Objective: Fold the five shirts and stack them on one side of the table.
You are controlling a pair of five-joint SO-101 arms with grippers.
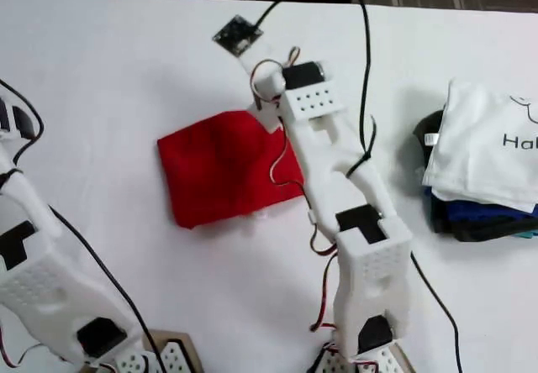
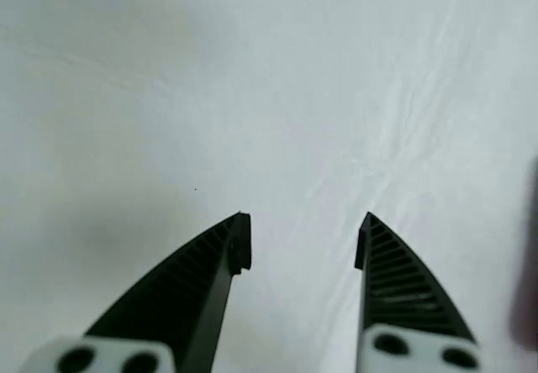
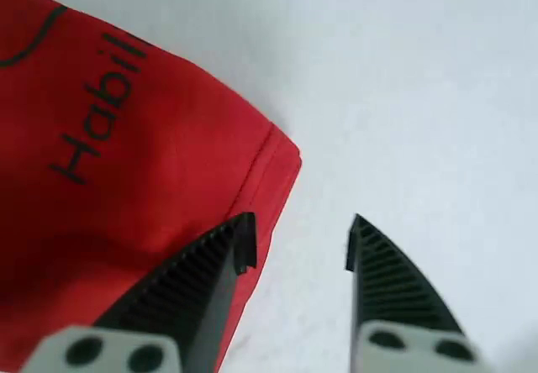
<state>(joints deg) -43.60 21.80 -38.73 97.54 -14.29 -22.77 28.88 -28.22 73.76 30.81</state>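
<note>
A folded red shirt (image 1: 225,167) with black lettering lies in the middle of the white table (image 1: 126,70). In the right wrist view my right gripper (image 3: 296,243) is open just above the red shirt (image 3: 126,180), at one of its corners; one finger is over the cloth, the other over bare table. The right arm (image 1: 313,102) stretches from the near edge to the shirt's right side. My left gripper (image 2: 303,239) is open over bare table (image 2: 252,96), holding nothing. The left arm (image 1: 38,272) stands at the near left.
A stack of folded shirts (image 1: 479,213) sits at the table's right edge, with a white one (image 1: 483,150) on top and blue and black ones beneath. A black cable loops from the right arm's wrist camera back to the right arm.
</note>
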